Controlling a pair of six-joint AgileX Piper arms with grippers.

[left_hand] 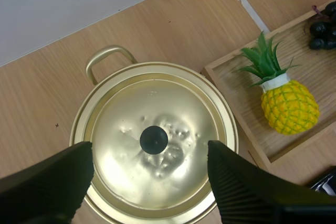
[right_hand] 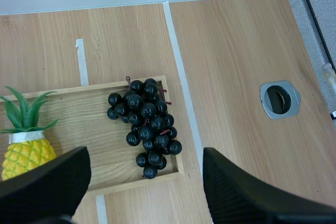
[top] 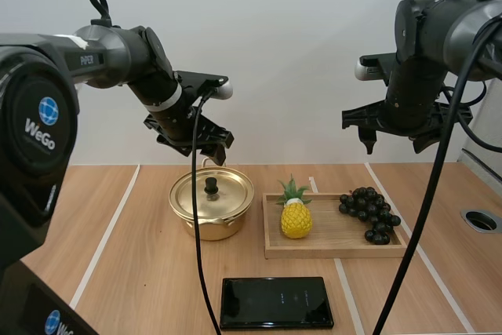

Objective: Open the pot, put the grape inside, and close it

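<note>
At centre-left of the high view the left gripper (top: 210,154), wide open and empty, hangs straight above the knob (top: 211,187) of the lidded pot (top: 208,229); the right gripper (top: 394,145), also open and empty, is over the grapes (top: 370,213) on the tray (top: 329,250).

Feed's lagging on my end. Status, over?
Left claw open, over the pot lid, still above its knob. Right claw open, above the grapes on the wooden tray. Lid on. Toy pineapple clear of grapes.
</note>
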